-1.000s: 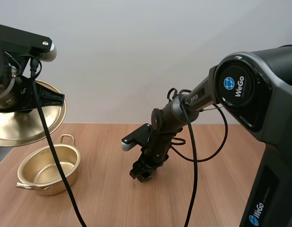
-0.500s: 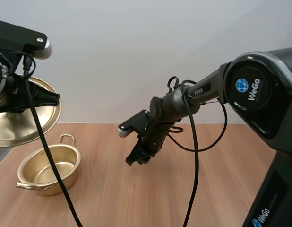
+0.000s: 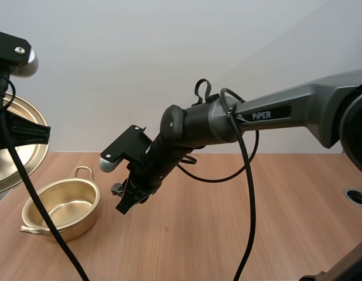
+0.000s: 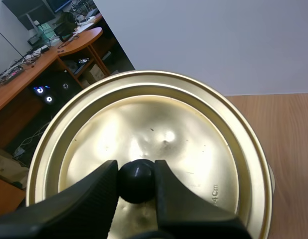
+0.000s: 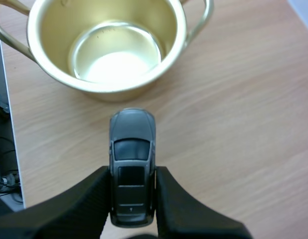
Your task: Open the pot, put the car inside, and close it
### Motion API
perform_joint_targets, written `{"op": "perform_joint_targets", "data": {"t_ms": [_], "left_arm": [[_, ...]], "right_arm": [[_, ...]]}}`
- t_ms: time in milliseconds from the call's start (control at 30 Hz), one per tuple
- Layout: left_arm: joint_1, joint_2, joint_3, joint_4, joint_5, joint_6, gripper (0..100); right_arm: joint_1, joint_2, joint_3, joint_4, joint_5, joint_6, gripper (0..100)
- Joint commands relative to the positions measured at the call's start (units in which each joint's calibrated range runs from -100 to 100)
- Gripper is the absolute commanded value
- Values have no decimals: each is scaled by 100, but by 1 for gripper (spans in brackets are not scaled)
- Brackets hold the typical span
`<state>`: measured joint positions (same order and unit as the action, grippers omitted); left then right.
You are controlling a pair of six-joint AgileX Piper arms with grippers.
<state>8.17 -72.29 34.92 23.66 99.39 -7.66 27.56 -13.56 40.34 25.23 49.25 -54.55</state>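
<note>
The gold pot (image 3: pixel 61 208) stands open and empty on the table at the left, and it appears again as the pot (image 5: pixel 110 42) just ahead of the car. My right gripper (image 3: pixel 127 201) hangs in the air just right of the pot, shut on a small dark grey toy car (image 5: pixel 131 164) whose nose points at the pot. The gold lid (image 3: pixel 14 146) is held up at the far left, above and behind the pot. My left gripper (image 4: pixel 136 181) is shut on the lid's black knob (image 4: pixel 136 180), with the lid (image 4: pixel 194 149) facing the camera.
The wooden table (image 3: pixel 228 234) runs bare to the right of the pot. A round metal grommet (image 3: pixel 357 196) sits in the table at the far right edge. The table's left edge lies close beside the pot.
My right arm has swung left and risen with the car, from mid-table to just beside the pot. The lid has shifted further left.
</note>
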Motion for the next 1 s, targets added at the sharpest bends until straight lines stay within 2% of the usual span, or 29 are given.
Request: {"op": "perform_joint_targets", "data": {"t_ms": [0,133,467,967], "left_arm": [[1,-40,4,124,32,0,0],[1,-65,4,189,61,-21,0],[1,-65,4,189,61,-75,0],[1,-65,4,189,61,-130,0]], "right_arm": [[77,16,-22,-113,-581,-60,0],[179,128,-361,-300,-676,-63,0],[370,937,-1377,-275,-189,-63,0],[797,2061,-2178,-543,-242,-63,0]]}}
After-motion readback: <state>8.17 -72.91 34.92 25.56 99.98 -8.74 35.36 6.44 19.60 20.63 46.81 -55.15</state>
